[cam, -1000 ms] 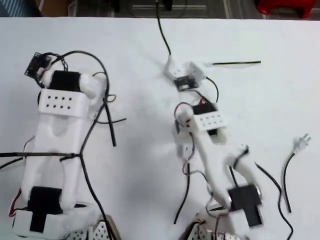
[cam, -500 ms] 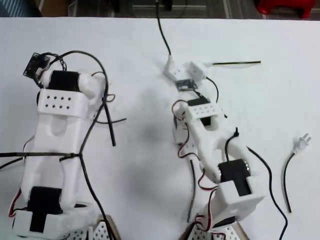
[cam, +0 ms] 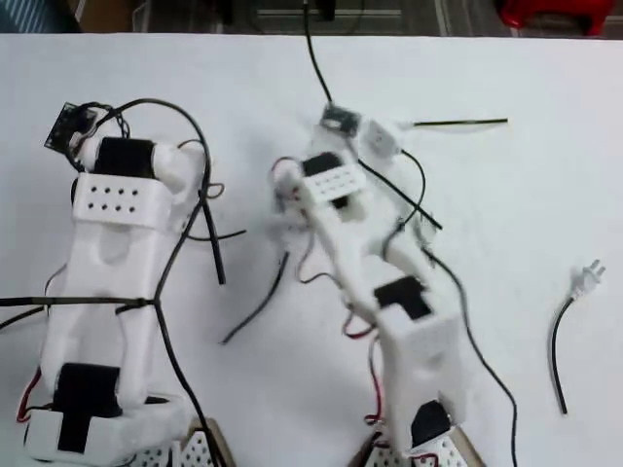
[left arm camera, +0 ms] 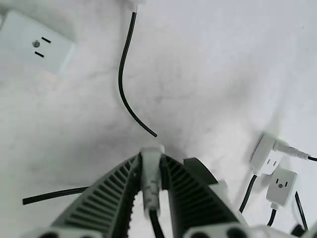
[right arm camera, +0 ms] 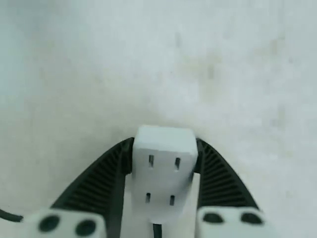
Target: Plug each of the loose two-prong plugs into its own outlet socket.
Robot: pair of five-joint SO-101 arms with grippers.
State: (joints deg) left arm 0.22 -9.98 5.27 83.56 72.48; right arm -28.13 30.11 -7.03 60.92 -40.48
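The left gripper (left arm camera: pixel 152 162) is clamping a plug (left arm camera: pixel 151 181) between its ribbed fingers (left arm camera: pixel 116 191). The plug's white body is sitting lengthwise in the jaws and its lead (left arm camera: pixel 154 227) is running back toward the wrist. On the table (left arm camera: pixel 223 74) in that view, a flat socket (left arm camera: pixel 37 44), a loose black cord (left arm camera: pixel 124 84) and a pair of corded sockets (left arm camera: pixel 282 184) are lying apart from one another.

The right gripper (right arm camera: pixel 164 145) is squeezing a socket block (right arm camera: pixel 162 168) from both sides, with the block's slots facing the wrist camera.

In the high view, a white block (cam: pixel 380 141) is sitting on the table. One arm (cam: pixel 370 263) is stretching across the table, its far end lying just beside the block on the block's left. The other arm (cam: pixel 117 243) is lying folded well apart from the block, farther left.

A loose plug (cam: pixel 587 277) is resting well apart from the block, off to the block's right and nearer the arms' bases. Its tail (cam: pixel 557 350) is trailing on toward the bases. A thin black strand (cam: pixel 458 123) is lying just to the right of the block.
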